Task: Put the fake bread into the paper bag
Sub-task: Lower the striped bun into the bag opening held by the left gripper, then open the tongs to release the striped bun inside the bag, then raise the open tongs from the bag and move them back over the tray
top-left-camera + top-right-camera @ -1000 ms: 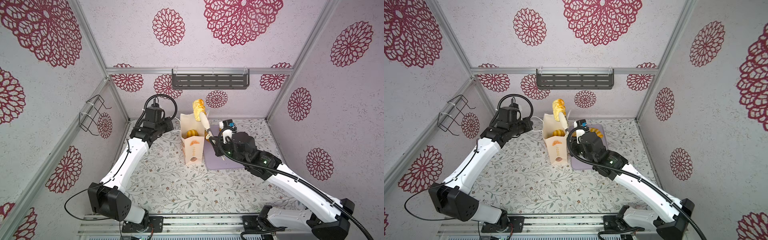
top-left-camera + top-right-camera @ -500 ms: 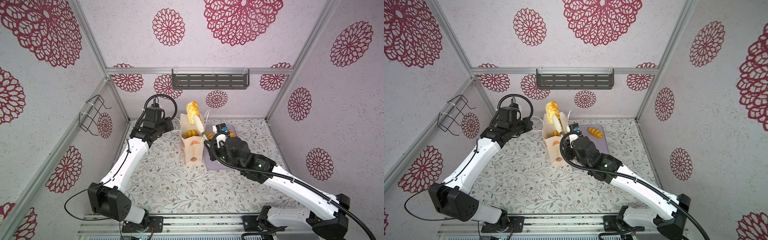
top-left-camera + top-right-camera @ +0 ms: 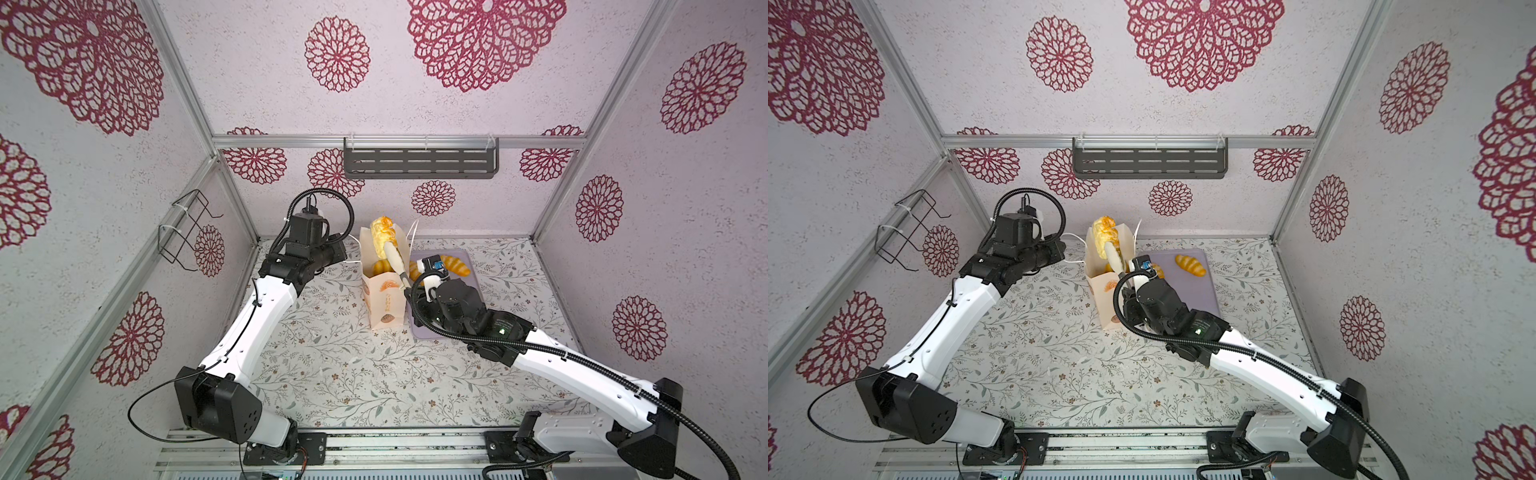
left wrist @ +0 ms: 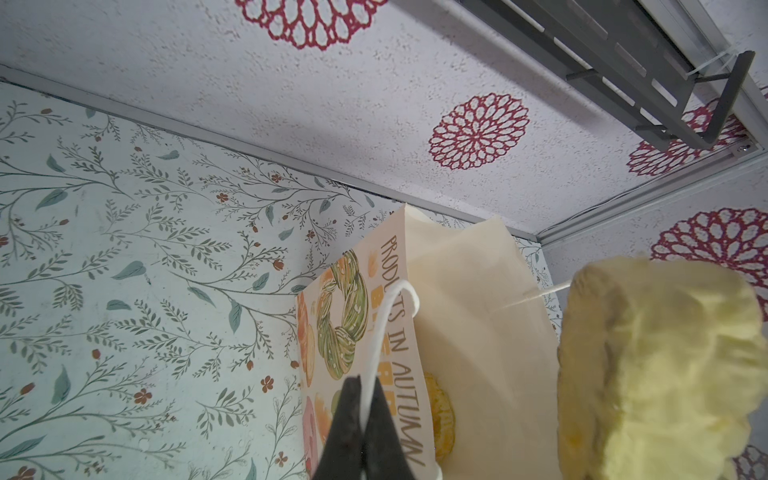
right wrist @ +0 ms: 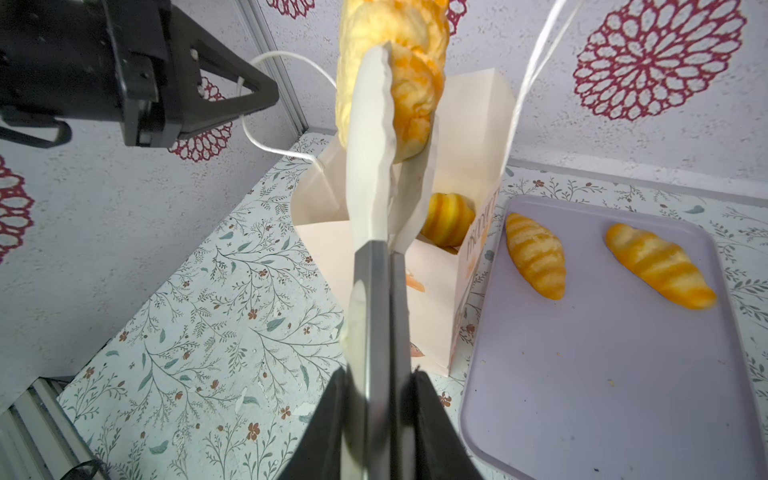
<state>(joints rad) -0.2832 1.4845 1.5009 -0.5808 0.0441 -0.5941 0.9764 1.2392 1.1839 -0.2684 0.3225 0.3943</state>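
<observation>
The cream paper bag stands upright beside the lilac tray. My left gripper is shut on its white cord handle, pulling it sideways. My right gripper is shut on metal tongs. The tongs pinch a pale yellow-orange fake bread just above the bag's open mouth. A striped roll lies inside the bag. Two striped rolls rest on the tray.
The lilac tray lies right of the bag, under my right arm. A grey slotted shelf hangs on the back wall and a wire rack on the left wall. Walls close in on three sides.
My right arm has swung left and a little lower, carrying the bread in the tongs closer to the bag's mouth. The left arm has held still.
</observation>
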